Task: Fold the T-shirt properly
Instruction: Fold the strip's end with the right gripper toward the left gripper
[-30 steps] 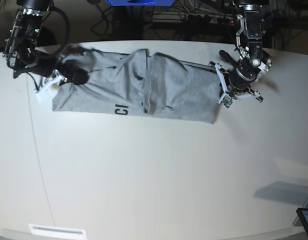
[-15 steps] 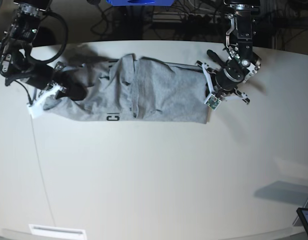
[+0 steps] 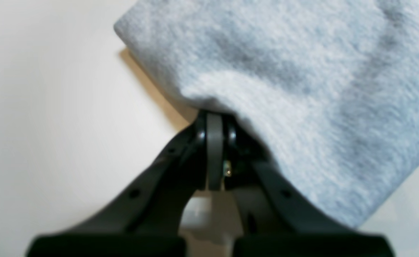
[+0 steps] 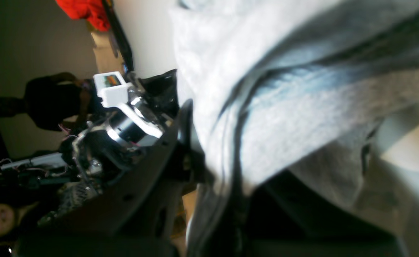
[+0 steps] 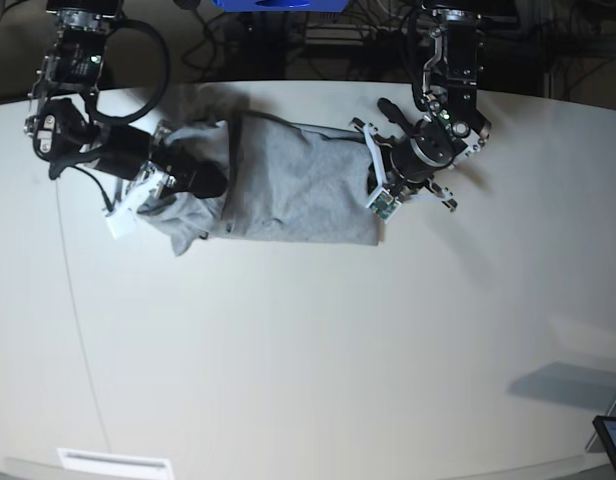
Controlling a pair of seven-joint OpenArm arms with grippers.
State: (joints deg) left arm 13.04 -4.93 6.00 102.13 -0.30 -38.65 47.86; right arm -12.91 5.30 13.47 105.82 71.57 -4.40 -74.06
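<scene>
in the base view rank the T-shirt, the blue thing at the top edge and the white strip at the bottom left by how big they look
1. T-shirt, by far the largest.
2. Blue thing and white strip: they look alike in size, and the frame crops the blue one, so I will not rank them.

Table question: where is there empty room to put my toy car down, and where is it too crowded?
Free: the wide bare table in front of the T-shirt, out to the near edge. Crowded: the far strip, where the left gripper and right gripper clamp the shirt's ends.
</scene>
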